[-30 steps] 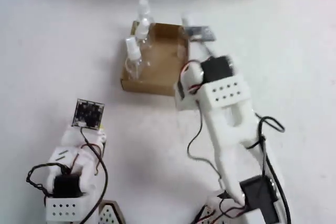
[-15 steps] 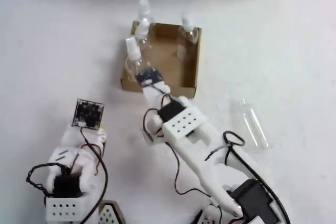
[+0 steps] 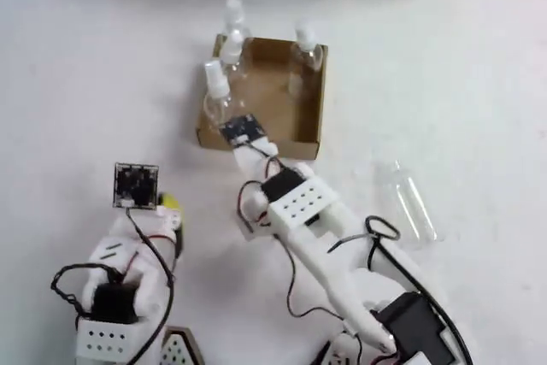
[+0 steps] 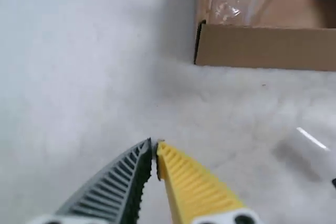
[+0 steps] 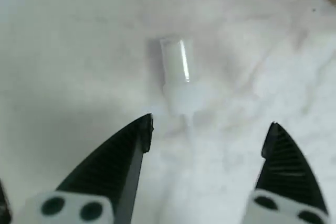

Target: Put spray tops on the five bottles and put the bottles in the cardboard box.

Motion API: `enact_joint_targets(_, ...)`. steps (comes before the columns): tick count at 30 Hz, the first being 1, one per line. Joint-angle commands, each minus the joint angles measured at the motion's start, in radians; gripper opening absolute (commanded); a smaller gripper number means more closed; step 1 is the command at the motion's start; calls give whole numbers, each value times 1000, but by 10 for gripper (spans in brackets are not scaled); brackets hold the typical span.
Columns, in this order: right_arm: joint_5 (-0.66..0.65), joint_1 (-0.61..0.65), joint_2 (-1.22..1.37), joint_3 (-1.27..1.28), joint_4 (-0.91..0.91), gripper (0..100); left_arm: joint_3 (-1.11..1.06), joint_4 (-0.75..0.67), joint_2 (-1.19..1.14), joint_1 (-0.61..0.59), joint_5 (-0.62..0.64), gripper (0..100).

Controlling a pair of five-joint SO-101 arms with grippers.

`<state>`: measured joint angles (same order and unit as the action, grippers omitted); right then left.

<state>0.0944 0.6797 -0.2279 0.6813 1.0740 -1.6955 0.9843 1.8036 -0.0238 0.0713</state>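
A loose spray top (image 5: 181, 80) lies on the worktop (image 3: 102, 66) just in front of the cardboard box (image 3: 318, 117). The right hand (image 5: 210, 125) hangs over it with fingers wide, probably to pick it up. The uncapped bottle (image 3: 410, 201) lies at the right and seems to wait for this top. The left hand (image 4: 155, 148), closed and empty, rests at the near left.

The high view looks steeply down over the whole tabletop (image 3: 85, 66), with both arms at the near edge and the cardboard box (image 3: 273, 100) farther off near the middle. The left wrist view sits low and close to the tabletop. It faces past the left end effector (image 4: 154, 153), whose tips meet, toward the box's near left corner, which the high view also shows. The right wrist view faces down from very near, between the parted fingers of the right end effector (image 5: 210, 123), at a spray top (image 5: 178, 77) lying on the tabletop.
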Motion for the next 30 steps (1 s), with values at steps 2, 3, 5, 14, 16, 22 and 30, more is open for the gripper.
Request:
enact_joint_targets(2,-87,-189,-44,-101,99,224,15,6,10,168,155,28)
enact_joint_targets(3,-86,-237,-44,-117,108,197,15,8,10,202,163,28)
enact_joint_targets(5,-86,-311,-44,-143,111,138,15,14,10,262,180,28)
enact_joint_targets(14,-75,-479,-44,-198,113,15,97,8,8,308,351,28)
enact_joint_targets(16,-77,-519,-44,-203,108,16,115,8,5,351,385,28)
enact_joint_targets(22,-77,-582,-44,-203,64,16,117,2,2,427,399,24)
enact_joint_targets(30,-77,-638,-44,-203,35,16,118,-6,2,432,400,24)
